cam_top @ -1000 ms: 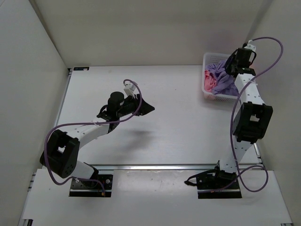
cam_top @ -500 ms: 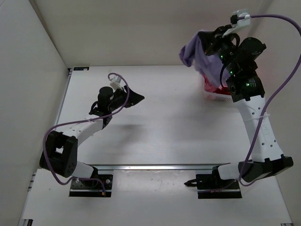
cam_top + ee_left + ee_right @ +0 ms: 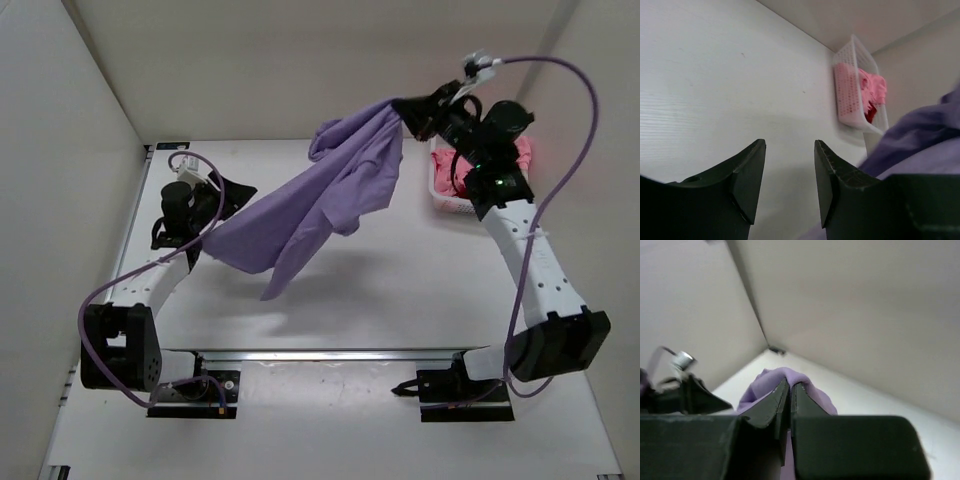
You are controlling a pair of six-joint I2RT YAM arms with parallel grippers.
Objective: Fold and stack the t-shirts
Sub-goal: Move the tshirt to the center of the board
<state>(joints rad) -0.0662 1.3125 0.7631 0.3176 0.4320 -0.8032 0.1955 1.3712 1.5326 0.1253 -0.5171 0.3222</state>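
My right gripper (image 3: 405,108) is raised high at the back right and is shut on an edge of the lavender t-shirt (image 3: 320,195). The shirt hangs from it and stretches down to the left across the table. In the right wrist view, lavender fabric (image 3: 767,385) bulges over the closed fingertips of the gripper (image 3: 790,383). My left gripper (image 3: 243,190) is open at the left, beside the shirt's lower end, with nothing between its fingers (image 3: 747,170). The pink t-shirt (image 3: 870,85) and a bit of the dark red one (image 3: 870,112) lie in the basket.
The white lattice basket (image 3: 445,200) stands at the table's back right, partly behind my right arm. White walls close in the table on the left, back and right. A metal rail (image 3: 330,353) runs along the near edge.
My right gripper has lifted the lavender t-shirt out of the basket and swung it up and to the left. The left arm has drawn back to the left, its jaws a little wider.
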